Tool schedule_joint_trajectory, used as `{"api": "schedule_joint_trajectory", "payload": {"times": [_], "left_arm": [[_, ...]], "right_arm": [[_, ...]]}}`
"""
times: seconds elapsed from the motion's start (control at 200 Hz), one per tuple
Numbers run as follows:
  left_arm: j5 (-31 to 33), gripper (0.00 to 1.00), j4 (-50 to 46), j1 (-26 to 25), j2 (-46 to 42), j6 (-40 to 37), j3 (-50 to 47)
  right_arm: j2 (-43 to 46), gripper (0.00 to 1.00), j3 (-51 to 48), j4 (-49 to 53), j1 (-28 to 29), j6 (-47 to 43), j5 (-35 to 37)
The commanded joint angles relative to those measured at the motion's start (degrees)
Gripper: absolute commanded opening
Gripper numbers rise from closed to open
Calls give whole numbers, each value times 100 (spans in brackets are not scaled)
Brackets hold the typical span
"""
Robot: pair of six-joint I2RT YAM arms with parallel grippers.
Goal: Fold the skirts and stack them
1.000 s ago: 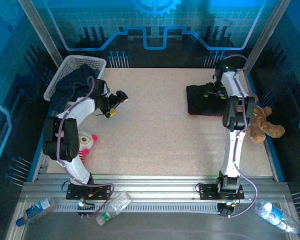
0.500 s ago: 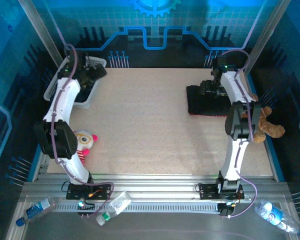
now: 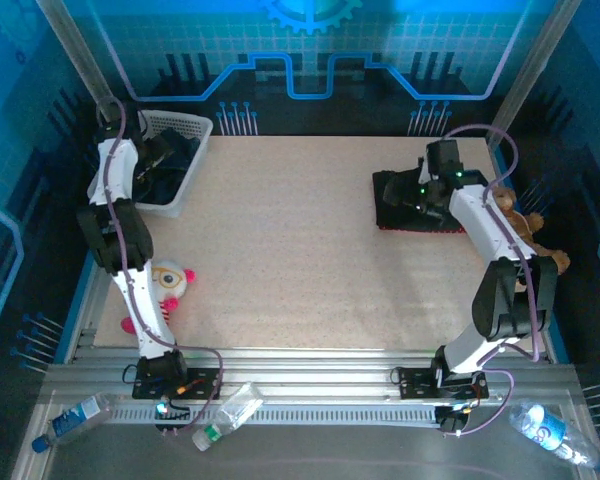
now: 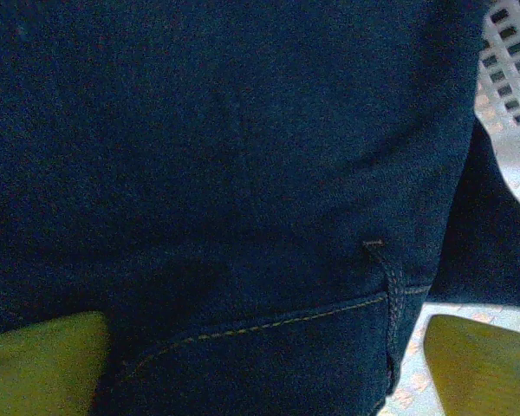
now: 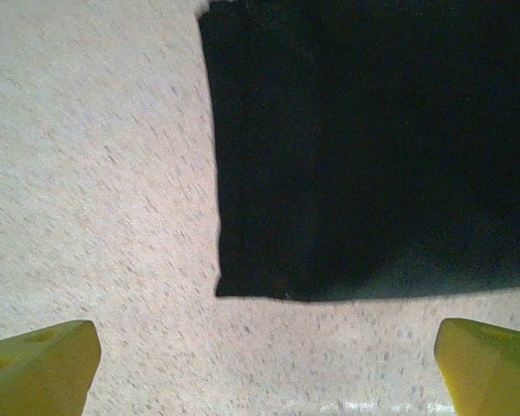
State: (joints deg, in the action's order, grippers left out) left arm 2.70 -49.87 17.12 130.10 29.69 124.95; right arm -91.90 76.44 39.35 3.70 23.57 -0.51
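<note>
The left gripper is being held down inside the white basket at the far left corner of the tabletop. Its yellow fingers are being held wide apart, with nothing clamped. A denim skirt is being viewed from very close in the basket. One of its pocket seams, stitched in yellow, is being shown between the fingers, and whether the fingers are touching the cloth cannot be told. The basket's mesh wall is being shown at the upper right of the left wrist view.

The right gripper is being held over the far right part of the tabletop. Its fingers are likewise being held wide apart, with bare tabletop between them. A folded black skirt is being shown lying flat just beyond that gripper, untouched by it. A teddy bear is being seen at the right edge, beside the right arm. A plush toy is being seen at the near left, beside the left arm.
</note>
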Motion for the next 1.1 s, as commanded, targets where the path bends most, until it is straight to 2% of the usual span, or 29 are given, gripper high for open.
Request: {"api": "schedule_joint_trajectory", "payload": {"times": [0.0, 0.09, 0.2, 0.27, 0.42, 0.58, 0.67, 0.915, 1.09], "left_arm": [[-705, 70, 65, 9, 159, 543, 376], [-775, 49, 91, 27, 160, 607, 394], [-1129, 12, 276, 121, -81, 652, 408], [-1307, 0, 578, 167, -438, 598, 401], [-1606, 0, 1483, 192, -1361, 405, 531], [-1725, 0, 1531, 177, -1846, 188, 1521], [-2025, 0, 1659, 144, -2102, 163, 1892], [-2056, 0, 2449, -57, -3051, 229, 1937], [-2332, 0, 2630, -491, -3319, 317, 1980]], "right_arm": [[402, 100, -345, -333, 63, 362, -88], [552, 100, -561, -442, 66, 409, -135], [684, 100, -597, -424, 61, 359, -57], [764, 100, -562, -411, 44, 316, -35], [914, 100, -499, -459, 4, 314, -93], [980, 100, -484, -621, -8, 420, -247], [986, 100, -456, -716, -2, 447, -298], [969, 100, -323, -725, -15, 442, -426], [1001, 100, -417, -974, -10, 525, -665]]}}
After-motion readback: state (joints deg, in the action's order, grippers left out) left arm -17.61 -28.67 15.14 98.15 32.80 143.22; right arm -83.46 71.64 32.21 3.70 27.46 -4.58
